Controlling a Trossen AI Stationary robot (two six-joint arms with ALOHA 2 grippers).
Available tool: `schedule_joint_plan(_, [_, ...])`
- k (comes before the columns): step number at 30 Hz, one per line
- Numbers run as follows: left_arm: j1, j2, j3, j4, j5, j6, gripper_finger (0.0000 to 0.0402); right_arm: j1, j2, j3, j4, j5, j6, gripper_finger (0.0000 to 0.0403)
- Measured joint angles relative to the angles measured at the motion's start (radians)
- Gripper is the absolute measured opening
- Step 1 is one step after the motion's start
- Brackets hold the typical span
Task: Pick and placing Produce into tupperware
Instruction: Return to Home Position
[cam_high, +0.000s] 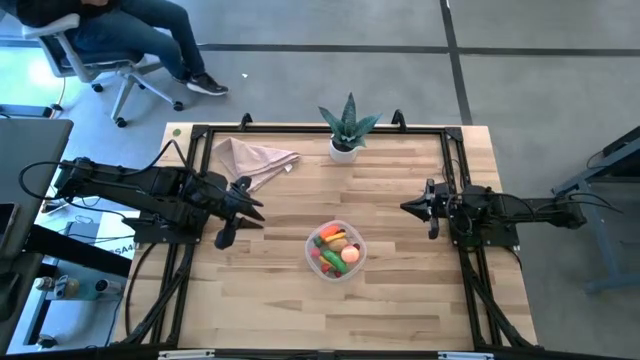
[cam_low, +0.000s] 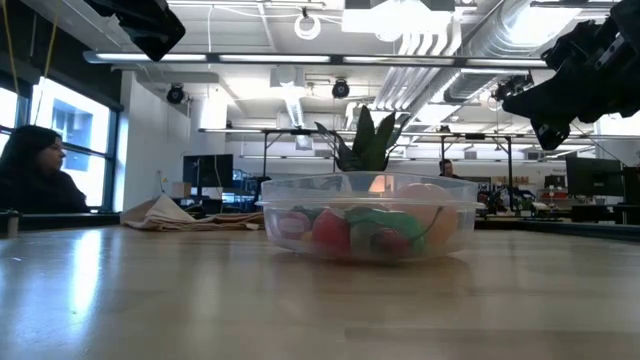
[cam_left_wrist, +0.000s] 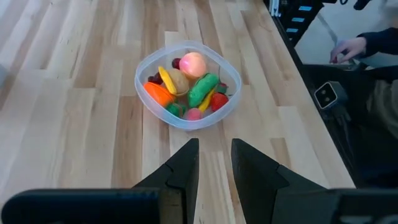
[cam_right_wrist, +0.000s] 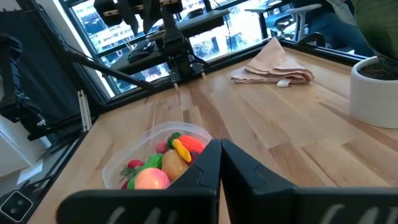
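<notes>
High view: left gripper left of the tupperware, well apart; right gripper right of it, also apart. Produce heaped inside. Bare wood all round the tupperware.

Low view: both arms high above the tupperware, nothing touching its rim.

Left wrist view: fingers narrowly parted, holding nothing, aimed at the tupperware.

Right wrist view: fingers pressed together, empty; tupperware just beyond.

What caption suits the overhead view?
Round clear plastic tub of colourful toy produce, flanked by left end effector and right end effector.
</notes>
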Motion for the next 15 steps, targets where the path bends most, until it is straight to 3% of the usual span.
schedule_joint_plan(15, [0.0,0.0,0.0,-0.003,-0.02,-0.018,0.0083,0.0,0.0,0.0,0.0,0.0,0.0,0.0])
